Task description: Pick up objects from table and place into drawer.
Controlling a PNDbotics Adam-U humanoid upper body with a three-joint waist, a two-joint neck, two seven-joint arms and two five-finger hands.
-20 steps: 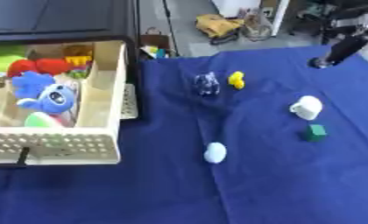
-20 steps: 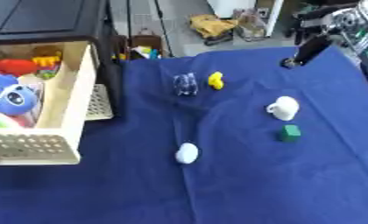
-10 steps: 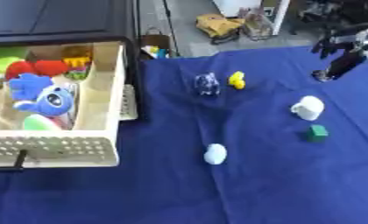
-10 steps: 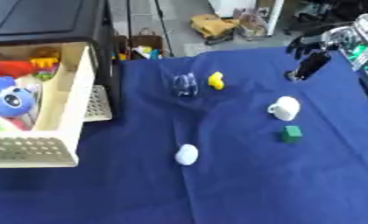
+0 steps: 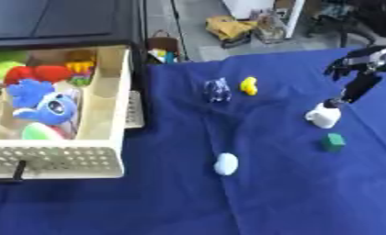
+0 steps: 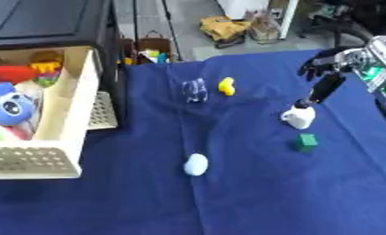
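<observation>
Both views look down from the robot's head onto the blue-clothed surface (image 5: pixel 269 193), facing forward toward the cluttered floor beyond its far edge. They share nearly everything; the right eye view sits slightly rightward, so the open drawer (image 5: pixel 108 137) is cut off more at that picture's left edge.

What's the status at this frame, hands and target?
Right hand over white cup, fingers reaching down, nothing held. Left hand out of view. Drawer open. Green block beside the cup.

No text, label or number can be read anywhere, perhaps owing to the soft focus.
</observation>
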